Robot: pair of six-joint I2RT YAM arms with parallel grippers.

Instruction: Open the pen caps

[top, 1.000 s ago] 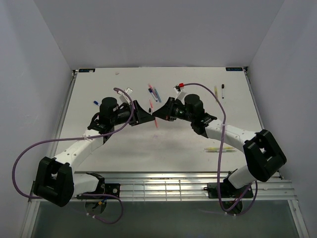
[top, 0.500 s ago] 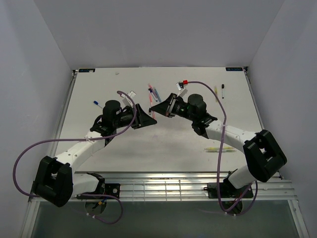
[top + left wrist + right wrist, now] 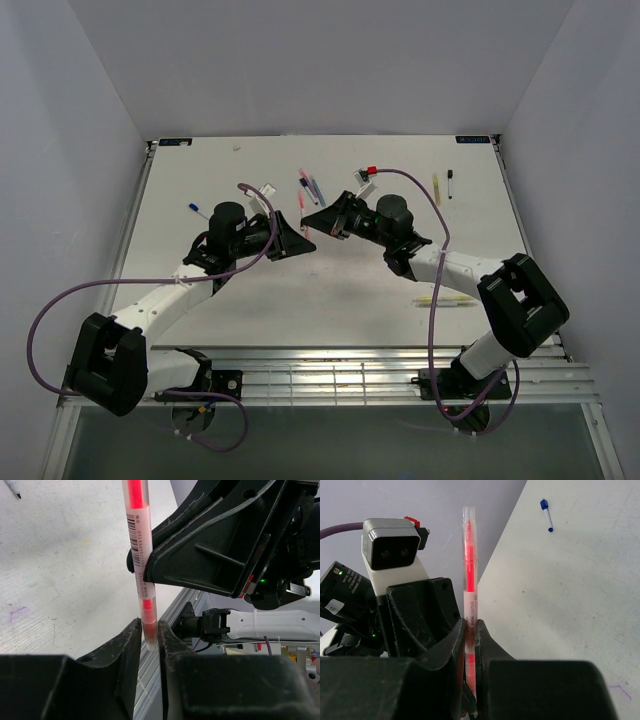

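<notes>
On the white table (image 3: 320,300), one blue-capped pen (image 3: 196,210) lies far left. About three pens (image 3: 311,187) cluster at centre-back, a yellow pen (image 3: 436,185) and a black-capped pen (image 3: 450,183) lie to the right, and two pale yellow pens (image 3: 445,300) sit beside the right forearm. One pink highlighter (image 3: 136,525) is aloft: the left gripper (image 3: 149,630) closely brackets its lower end, contact unclear; the right gripper (image 3: 469,627) pinches its barrel tight
</notes>
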